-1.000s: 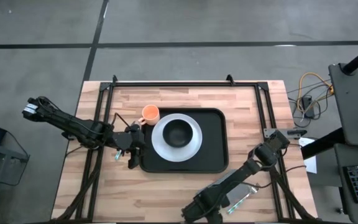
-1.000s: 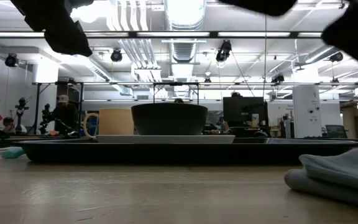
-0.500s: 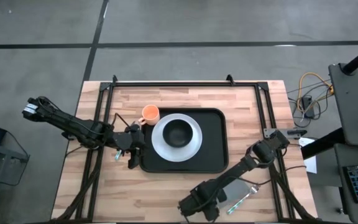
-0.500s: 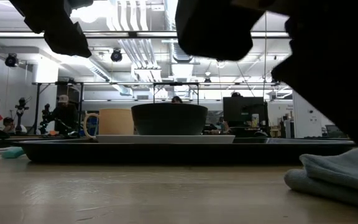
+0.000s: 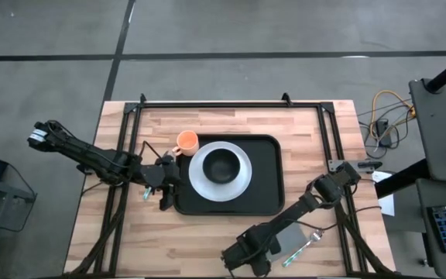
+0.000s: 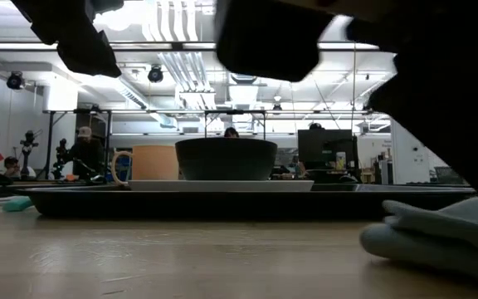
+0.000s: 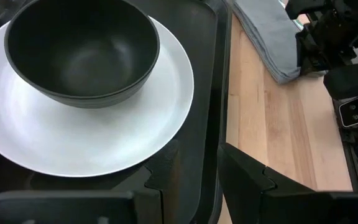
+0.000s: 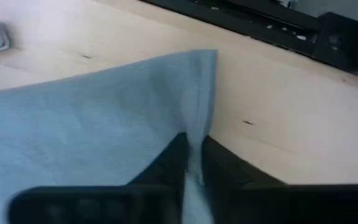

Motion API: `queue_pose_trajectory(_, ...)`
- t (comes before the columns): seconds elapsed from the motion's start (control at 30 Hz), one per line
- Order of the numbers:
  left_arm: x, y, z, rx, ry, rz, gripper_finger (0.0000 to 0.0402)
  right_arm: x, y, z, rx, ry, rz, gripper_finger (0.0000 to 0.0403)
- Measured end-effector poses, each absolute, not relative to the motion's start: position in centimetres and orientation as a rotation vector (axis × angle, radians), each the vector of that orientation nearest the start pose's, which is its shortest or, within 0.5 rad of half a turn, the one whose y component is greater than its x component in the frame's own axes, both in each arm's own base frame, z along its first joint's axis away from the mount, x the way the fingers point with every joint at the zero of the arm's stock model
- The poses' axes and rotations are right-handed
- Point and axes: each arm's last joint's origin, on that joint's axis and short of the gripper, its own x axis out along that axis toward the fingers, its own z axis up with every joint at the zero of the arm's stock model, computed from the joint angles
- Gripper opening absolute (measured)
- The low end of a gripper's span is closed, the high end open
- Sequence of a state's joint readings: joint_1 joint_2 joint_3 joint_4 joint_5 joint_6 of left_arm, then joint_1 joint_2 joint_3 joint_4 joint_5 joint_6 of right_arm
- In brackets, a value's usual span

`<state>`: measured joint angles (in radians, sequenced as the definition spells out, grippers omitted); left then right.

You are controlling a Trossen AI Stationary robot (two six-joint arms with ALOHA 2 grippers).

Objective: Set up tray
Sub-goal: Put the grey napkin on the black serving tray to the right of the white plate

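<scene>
The black tray (image 5: 265, 167) lies flat on the wooden table and carries a white plate (image 5: 238, 182) with a black bowl (image 5: 221, 165) on it. An orange cup (image 5: 186, 142) stands at the tray's far left corner. My left gripper (image 5: 167, 195) hangs part open above the tray's rim at its near left corner. A grey napkin (image 5: 294, 234) lies on the table near the front edge, right of centre. My right gripper (image 5: 244, 254) is shut on it at its left end. My left gripper holds nothing. The fingers come in slanting down from the table's left. The tray rests flat on the table. My right gripper pinches a ridge of the napkin's cloth (image 8: 199, 140) at its edge between the two fingers (image 8: 169, 165). One layer or several, I cannot tell. The rest of the napkin (image 8: 92, 124) lies slack on the table.
A fork-like utensil (image 5: 307, 245) lies right of the napkin. A small teal thing (image 5: 145, 194) lies left of my left gripper. Black frame rails run along the table's left, right and far sides. Bare wood shows near the front left.
My right gripper has moved a little toward the table's left over the napkin's end and has shut on the cloth. The napkin's left end has bunched up and shifted slightly leftward; the rest stays on the table.
</scene>
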<state>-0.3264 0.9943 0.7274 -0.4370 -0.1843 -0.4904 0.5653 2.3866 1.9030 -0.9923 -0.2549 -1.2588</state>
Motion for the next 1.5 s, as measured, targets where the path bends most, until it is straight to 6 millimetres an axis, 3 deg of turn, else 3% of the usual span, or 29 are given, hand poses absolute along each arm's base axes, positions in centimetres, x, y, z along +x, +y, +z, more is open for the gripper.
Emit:
queue_pose_trajectory(0.17,19.2,-6.0,25.5,-0.293,0.699,0.035,0.0089,39.4,25.2,13.2,-1.136,0.918,1.462,0.001)
queue_pose_trajectory(0.33,19.2,-5.9,25.4,-0.312,0.701,0.043,0.0089,39.3,24.6,15.2,-1.274,1.069,1.251,0.0009)
queue_pose_trajectory(0.43,19.2,-5.9,25.4,-0.335,0.701,0.051,0.0089,39.1,24.0,17.8,-1.254,1.103,1.14,0.0008)
queue_pose_trajectory(0.8,19.2,-6.0,25.4,-0.357,0.711,0.033,0.0089,35.4,21.8,26.4,-1.094,1.217,0.789,0.0008)
queue_pose_trajectory(1.07,19.1,-6.0,25.2,-0.411,0.73,0.058,0.0089,31.8,18.7,33.4,-0.988,1.187,0.459,0.0008)
queue_pose_trajectory(1.27,19.1,-6.0,25.2,-0.41,0.733,0.059,0.0089,29.9,15.0,37.2,-0.823,1.166,0.254,0.0008)
queue_pose_trajectory(1.37,19.1,-6.0,25.2,-0.41,0.733,0.059,0.0089,29.3,13.3,38.4,-0.783,1.153,0.167,0.0008)
queue_pose_trajectory(1.5,19.0,-6.0,25.2,-0.408,0.739,0.061,0.0089,29.7,11.6,38.5,-0.721,1.173,0.136,0.0008)
